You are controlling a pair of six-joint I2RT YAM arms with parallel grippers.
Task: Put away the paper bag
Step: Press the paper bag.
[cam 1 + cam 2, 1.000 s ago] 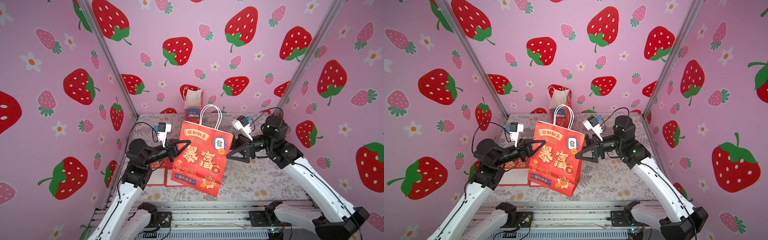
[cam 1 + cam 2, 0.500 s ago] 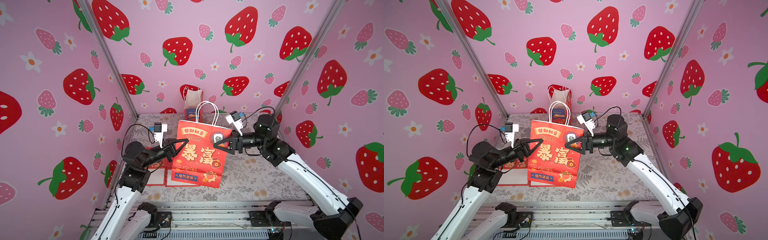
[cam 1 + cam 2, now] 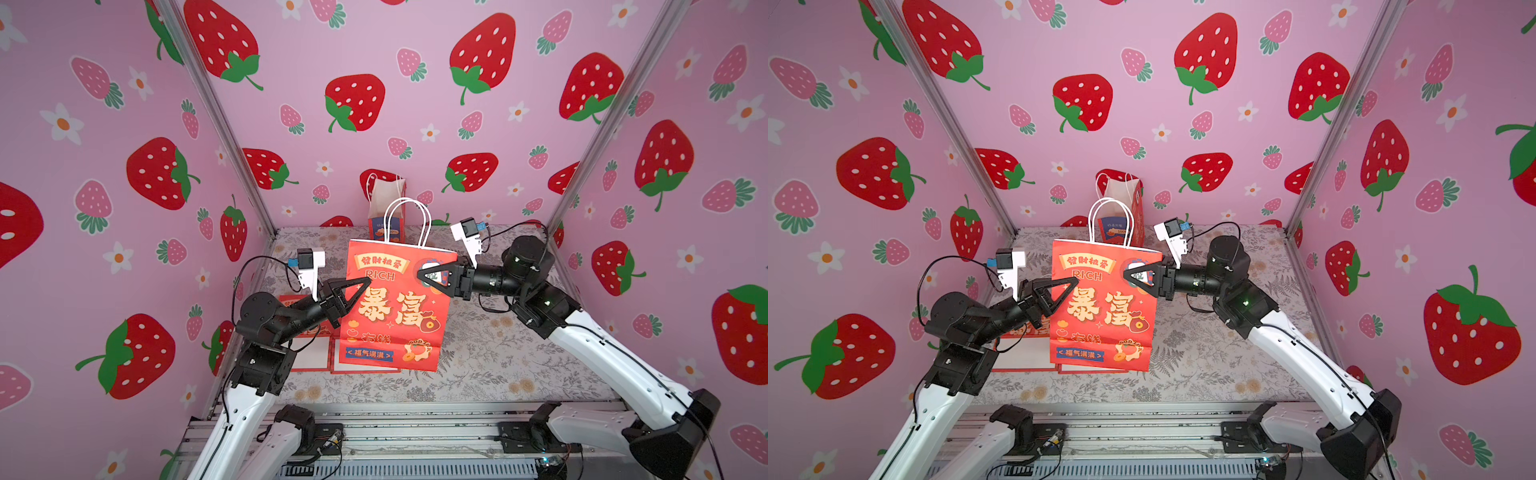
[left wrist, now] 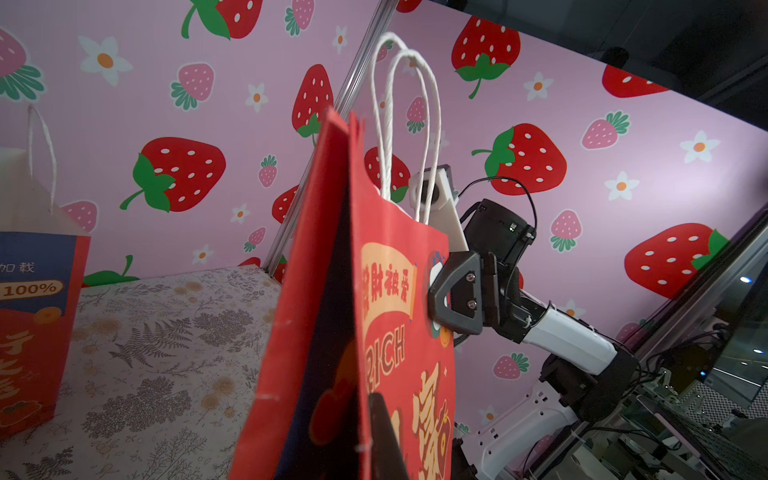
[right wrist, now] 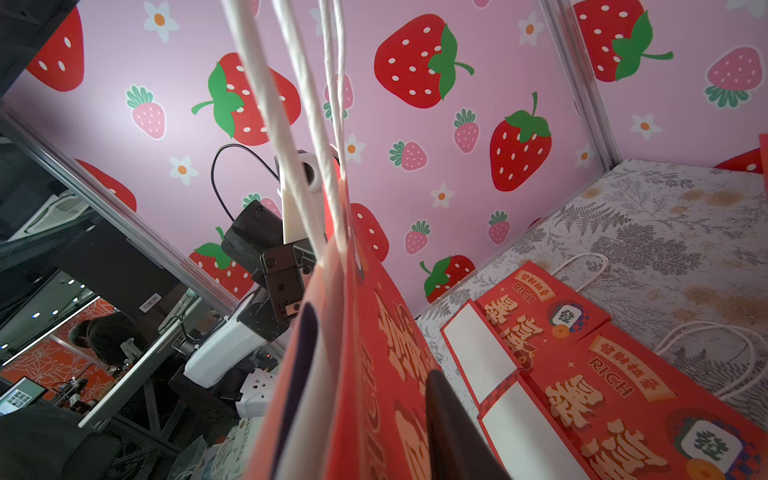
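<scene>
Over the fern-print bench inside strawberry walls, holding the red paper bag upright above 2 flattened bags, left jaws pinching its left edge, right jaws straddling its upper right edge, grip unconfirmable, probably steadying it for folding flat.

Three pink walls printed with red and pink strawberries and white flowers, joined by silver corner posts, enclose a worktop covered in grey fern-patterned cloth.
</scene>
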